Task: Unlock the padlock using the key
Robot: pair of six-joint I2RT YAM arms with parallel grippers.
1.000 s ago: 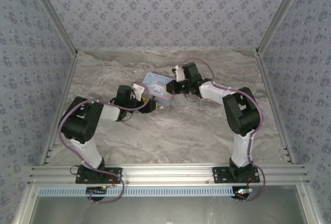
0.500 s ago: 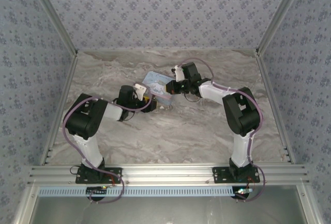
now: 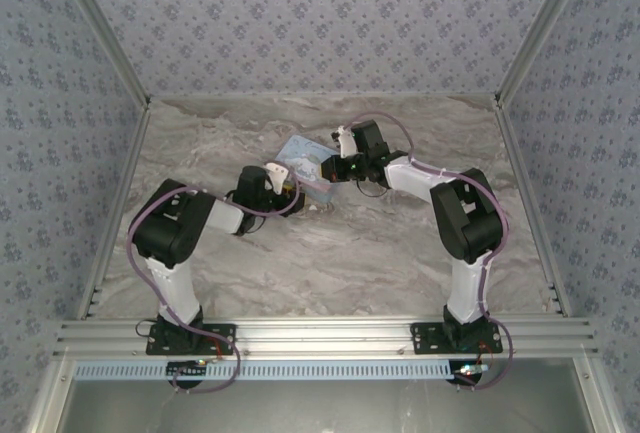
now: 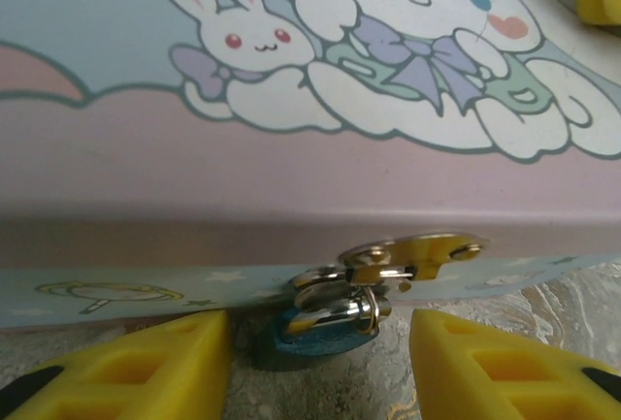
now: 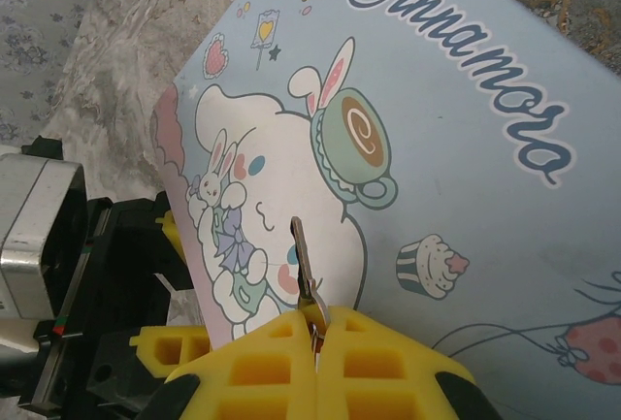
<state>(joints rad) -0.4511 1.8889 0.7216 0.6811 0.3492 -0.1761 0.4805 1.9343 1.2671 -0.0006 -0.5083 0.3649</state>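
Observation:
The teal padlock [image 4: 325, 339] hangs against the front wall of the cartoon tin [image 4: 291, 158], its metal shackle [image 4: 335, 306] hooked through the tin's hasp [image 4: 412, 253]. My left gripper [image 4: 320, 371] is open, one yellow finger [image 4: 126, 367] on each side of the padlock and apart from it. My right gripper [image 5: 316, 331] hovers above the tin's lid [image 5: 456, 148], shut on the key [image 5: 303, 260], whose thin blade sticks out past the pads. From above, the left gripper [image 3: 287, 196] meets the tin [image 3: 303, 165] at its near edge and the right gripper [image 3: 331, 167] is at its right side.
The tin lies tilted on the marble table [image 3: 330, 253], near the middle back. Patterned walls [image 3: 320, 23] and metal rails [image 3: 110, 213] close in the table on three sides. The left arm's black wrist [image 5: 58, 274] is close to the tin's left corner.
My left arm has shifted only a little, keeping its open gripper at the tin's near edge. The right arm and the key have stayed put.

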